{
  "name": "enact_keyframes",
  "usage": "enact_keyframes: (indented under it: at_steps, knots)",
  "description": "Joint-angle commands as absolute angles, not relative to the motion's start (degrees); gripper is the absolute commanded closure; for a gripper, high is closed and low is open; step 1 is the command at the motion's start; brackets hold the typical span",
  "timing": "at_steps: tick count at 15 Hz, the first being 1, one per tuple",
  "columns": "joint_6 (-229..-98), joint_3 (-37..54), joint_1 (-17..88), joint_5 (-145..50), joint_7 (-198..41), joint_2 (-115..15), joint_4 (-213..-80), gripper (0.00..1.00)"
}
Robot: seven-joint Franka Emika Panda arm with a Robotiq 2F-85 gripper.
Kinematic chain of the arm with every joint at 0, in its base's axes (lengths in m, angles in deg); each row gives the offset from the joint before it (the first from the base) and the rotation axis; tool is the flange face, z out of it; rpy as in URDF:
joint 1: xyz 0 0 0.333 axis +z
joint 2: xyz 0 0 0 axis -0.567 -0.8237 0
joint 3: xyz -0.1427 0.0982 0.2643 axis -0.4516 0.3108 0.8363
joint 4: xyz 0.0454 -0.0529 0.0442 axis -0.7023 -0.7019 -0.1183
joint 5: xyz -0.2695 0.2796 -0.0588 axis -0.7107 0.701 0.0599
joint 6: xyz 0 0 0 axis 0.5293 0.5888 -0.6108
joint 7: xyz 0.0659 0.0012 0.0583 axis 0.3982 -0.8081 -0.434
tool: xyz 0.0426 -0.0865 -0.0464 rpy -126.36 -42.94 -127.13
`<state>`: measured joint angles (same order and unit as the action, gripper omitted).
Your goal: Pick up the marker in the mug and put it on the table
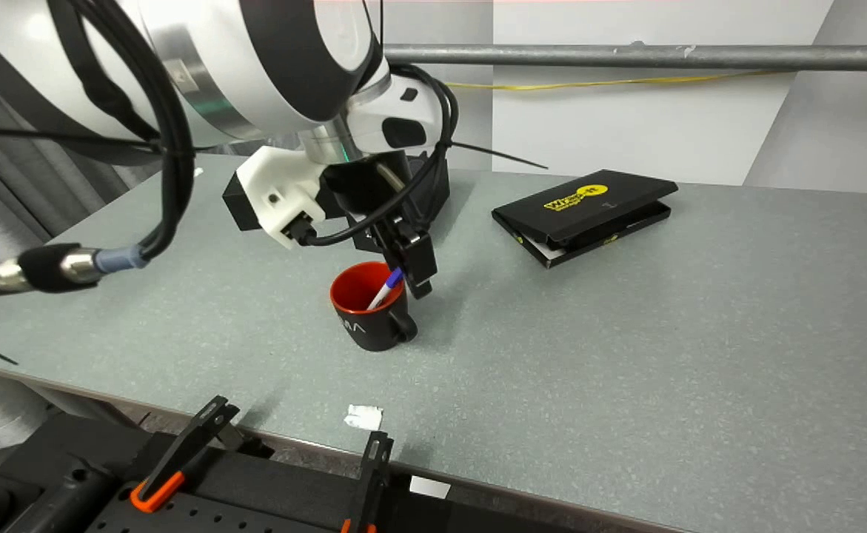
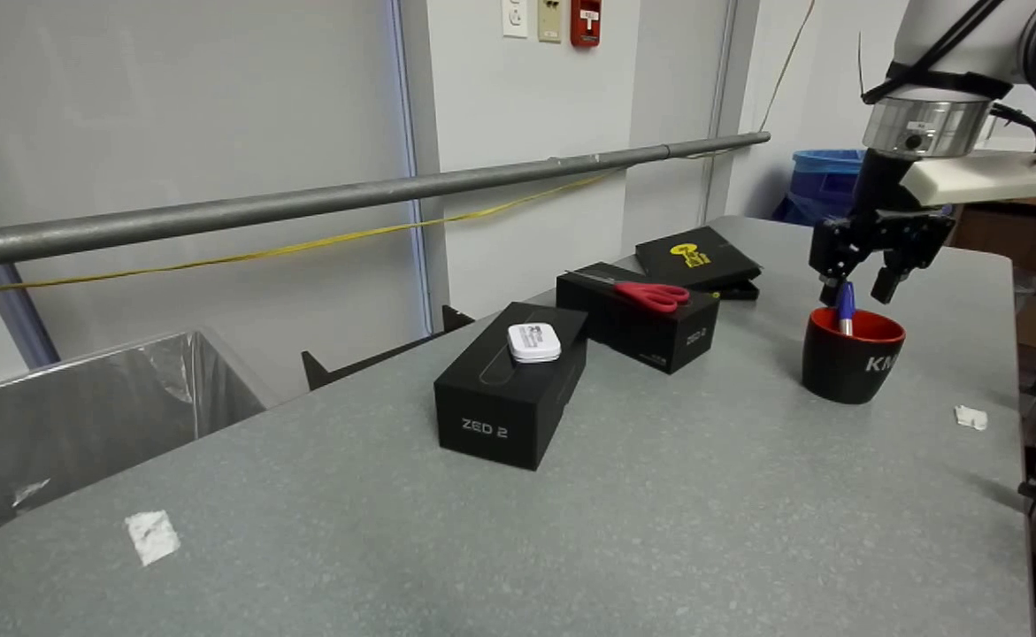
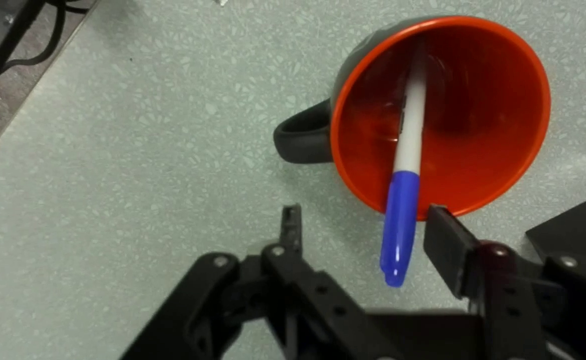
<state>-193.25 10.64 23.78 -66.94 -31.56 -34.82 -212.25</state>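
The mug (image 1: pixel 365 326) stands upright on the grey table (image 1: pixel 626 355); it is black outside and red inside. It also shows in an exterior view (image 2: pixel 839 367) and in the wrist view (image 3: pixel 488 160). The marker (image 3: pixel 404 215) leans inside the mug, white body down and blue cap sticking out past the rim. It shows in both exterior views (image 1: pixel 386 287) (image 2: pixel 846 305). My gripper (image 3: pixel 364 215) is open above the mug's rim, also in an exterior view (image 2: pixel 857 287). In the wrist view the cap lies between the fingers, nearer the right one, with gaps on both sides.
Black ZED 2 boxes (image 2: pixel 491 425) (image 2: pixel 650 327) stand near the mug, one with a white tin (image 2: pixel 534 342), one with red-handled scissors (image 2: pixel 655 295). A flat black box (image 1: pixel 581 211) lies farther back. Clamps (image 1: pixel 189 451) sit at the table edge. A pipe (image 1: pixel 626 55) runs behind.
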Motion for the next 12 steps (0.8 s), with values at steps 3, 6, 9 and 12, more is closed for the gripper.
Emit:
enact_keyframes:
  at_steps: [3,6,9,12]
  knots:
    - [-196.14,7.43,27.27,-67.39,-30.22,-36.60,-211.28,0.84]
    - [-196.36,6.93,28.01,-67.00,-30.58,-36.02,-211.33,1.00]
    - [-195.47,7.56,28.53,-62.79,-33.17,-33.83,-212.25,0.98]
    - [-192.72,9.53,29.04,-49.36,-42.67,-27.98,-214.35,0.97]
